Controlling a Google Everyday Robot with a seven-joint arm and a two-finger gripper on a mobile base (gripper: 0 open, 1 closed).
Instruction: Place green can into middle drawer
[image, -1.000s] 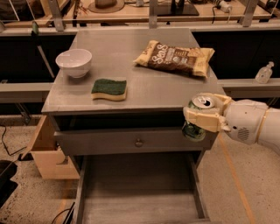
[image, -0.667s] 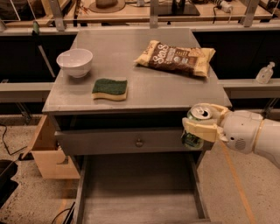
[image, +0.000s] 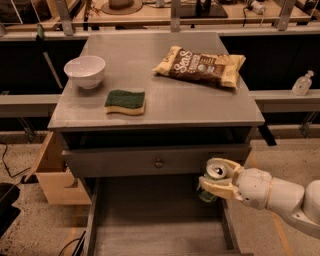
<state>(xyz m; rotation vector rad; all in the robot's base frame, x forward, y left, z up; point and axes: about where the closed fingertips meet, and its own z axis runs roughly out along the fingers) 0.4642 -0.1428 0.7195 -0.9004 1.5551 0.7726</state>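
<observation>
Gripper (image: 218, 183) clenched on can (image: 217, 171). You have the can upright, over the rear right corner of the open drawer (image: 150, 220), just below the knobbed panel (image: 125, 161). Bowl (image: 85, 71), sponge (image: 125, 101) and chip bag (image: 200, 66) sit on top.

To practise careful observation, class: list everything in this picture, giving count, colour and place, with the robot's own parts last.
cabinet: one, grey, centre.
bowl: one, white, cabinet top, back left.
sponge: one, green on yellow, cabinet top, front left.
chip bag: one, brown and yellow, cabinet top, back right.
knob drawer: one, grey, just under the top.
middle drawer: one, grey, pulled out, bottom.
can: one, green with silver top, over the middle drawer's right side.
box: one, brown cardboard, floor left.
bottle: one, clear, ledge at right.
pincer: one, cream, shut on the can.
arm: one, white, lower right.
</observation>
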